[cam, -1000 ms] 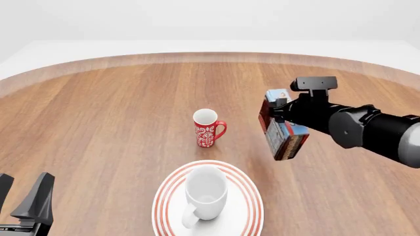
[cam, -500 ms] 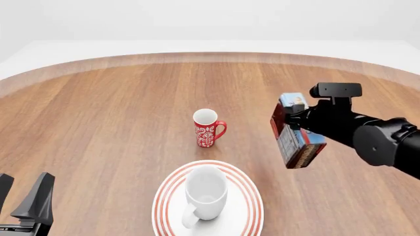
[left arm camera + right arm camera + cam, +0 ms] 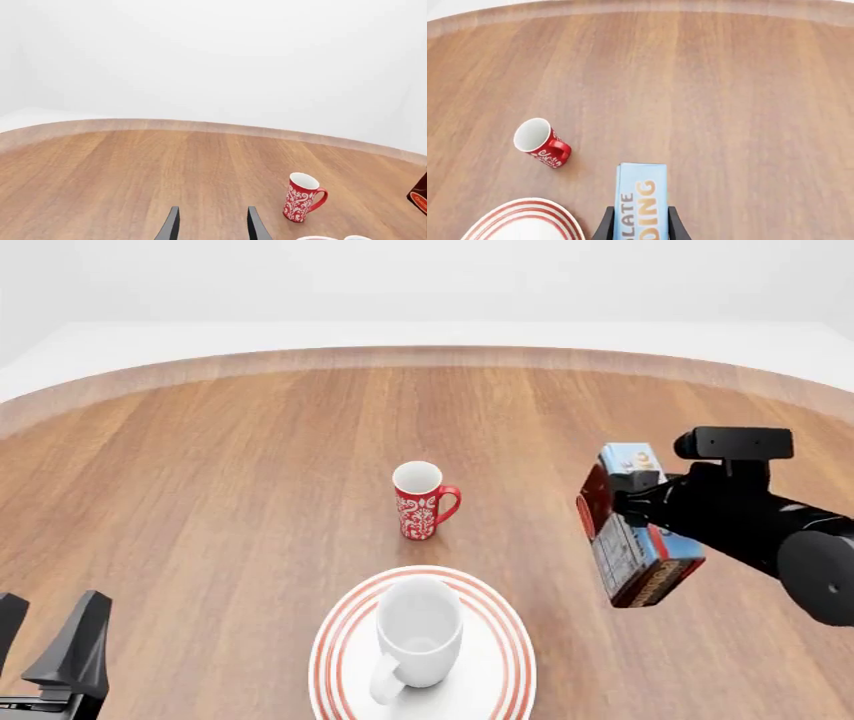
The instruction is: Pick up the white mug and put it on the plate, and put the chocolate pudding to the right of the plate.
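At three o'clock from the plate, the right gripper is gripping the chocolate pudding above the table, tilted. The white mug is sitting on the plate already. Next, lowering and releasing looks right. The left gripper is resting open, empty.

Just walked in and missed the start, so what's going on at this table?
The white mug already sits on the plate. The right claw holds the chocolate pudding in the air, tilted, above the table to the right of the plate and not yet set down. The left claw is open and idle near the front edge. A red mug stands untouched behind the plate.
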`<state>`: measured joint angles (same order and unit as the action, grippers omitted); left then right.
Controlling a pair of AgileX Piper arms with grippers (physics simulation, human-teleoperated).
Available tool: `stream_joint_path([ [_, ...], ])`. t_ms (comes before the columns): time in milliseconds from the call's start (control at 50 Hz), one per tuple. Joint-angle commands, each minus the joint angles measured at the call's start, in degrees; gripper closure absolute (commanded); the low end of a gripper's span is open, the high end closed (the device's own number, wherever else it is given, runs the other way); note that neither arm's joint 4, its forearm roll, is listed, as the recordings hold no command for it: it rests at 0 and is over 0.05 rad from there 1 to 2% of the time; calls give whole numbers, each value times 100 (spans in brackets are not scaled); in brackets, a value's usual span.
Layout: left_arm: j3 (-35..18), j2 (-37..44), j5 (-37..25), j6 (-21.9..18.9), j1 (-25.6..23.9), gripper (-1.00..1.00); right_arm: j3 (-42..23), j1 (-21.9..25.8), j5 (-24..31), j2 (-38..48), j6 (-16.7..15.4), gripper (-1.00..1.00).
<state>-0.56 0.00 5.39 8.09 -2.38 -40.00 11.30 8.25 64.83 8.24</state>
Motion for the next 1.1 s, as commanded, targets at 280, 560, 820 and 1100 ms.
stream_joint_path([
  [280, 0, 0, 4, -11, -18, -100, 499, -136, 495, -895, 66, 100],
  [560, -8, 0, -1, -26, -22, -100, 811, -262, 753, -1314, -19, 100],
  [820, -8, 0, 2, -31, -26, -100, 1114, -327, 1032, -1686, -85, 100],
  [1100, -15, 0, 3, -38, -31, -100, 1493, -468, 1285, -2088, -176, 100],
])
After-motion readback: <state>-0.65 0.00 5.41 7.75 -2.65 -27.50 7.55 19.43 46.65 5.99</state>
